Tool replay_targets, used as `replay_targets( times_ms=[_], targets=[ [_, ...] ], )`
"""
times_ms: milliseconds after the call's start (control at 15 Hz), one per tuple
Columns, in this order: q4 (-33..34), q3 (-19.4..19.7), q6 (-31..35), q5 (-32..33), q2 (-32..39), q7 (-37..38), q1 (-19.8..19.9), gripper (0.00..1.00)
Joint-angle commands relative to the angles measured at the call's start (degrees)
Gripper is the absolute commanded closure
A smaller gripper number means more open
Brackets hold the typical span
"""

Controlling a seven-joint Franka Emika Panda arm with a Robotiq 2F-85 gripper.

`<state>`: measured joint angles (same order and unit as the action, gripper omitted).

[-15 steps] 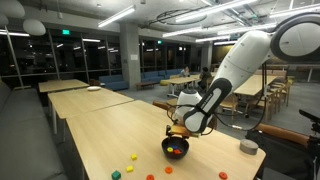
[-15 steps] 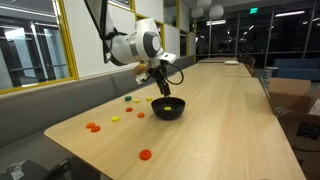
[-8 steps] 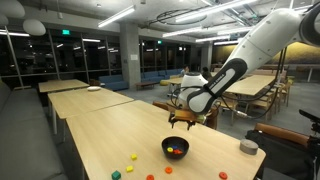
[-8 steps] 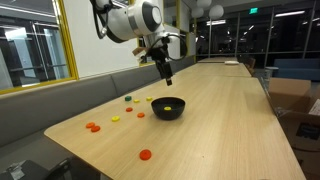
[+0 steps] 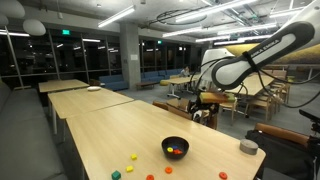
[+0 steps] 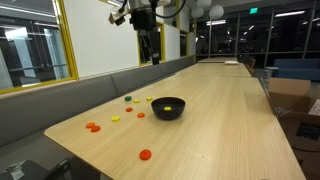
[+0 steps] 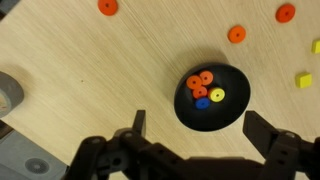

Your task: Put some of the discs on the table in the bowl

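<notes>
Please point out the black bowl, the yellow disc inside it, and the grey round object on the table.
black bowl (image 7: 232,112), wrist view, on the bare dark inner wall.
yellow disc (image 7: 216,95), wrist view, on its middle.
grey round object (image 5: 248,147), in an exterior view, on its top face.

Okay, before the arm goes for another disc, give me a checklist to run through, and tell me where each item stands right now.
1. The gripper is open and empty: ok, the jaws stand wide with nothing between them.
2. It is clear of the bowl: ok, it hangs high above the table in both exterior views.
3. The bowl is upright with discs inside: ok, orange, yellow and blue ones show.
4. There is something to pick: ok, a loose orange disc lies on the table beside the bowl, apart from it.
5. The grey puck is out of the path: ok, it sits well off to one side.
6. That disc lies flat: cannot tell, too small.
</notes>
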<state>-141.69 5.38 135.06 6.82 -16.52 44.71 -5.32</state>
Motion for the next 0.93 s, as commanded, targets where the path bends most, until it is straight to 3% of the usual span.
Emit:
replay_targets(
  times_ms=[0, 333, 600, 800, 867],
  targets=[
    [-7.0, -3.09, -9.33, -3.4, -14.55, -9.18, 3.42, 0.0],
    [-12.85, -5.22, -22.22, -3.25, -30.92, -17.55, 6.81, 0.0],
    [-15.94, -4.77, -32.47, -3.57, -43.52, -22.39, 9.27, 0.0],
    [-16.67, -4.26, -37.16, -4.04, -49.27, -23.08, 11.56, 0.0],
    [-14.98, -5.68, -35.4, -3.54, -43.91, -22.72, 11.64, 0.0]
  ],
)
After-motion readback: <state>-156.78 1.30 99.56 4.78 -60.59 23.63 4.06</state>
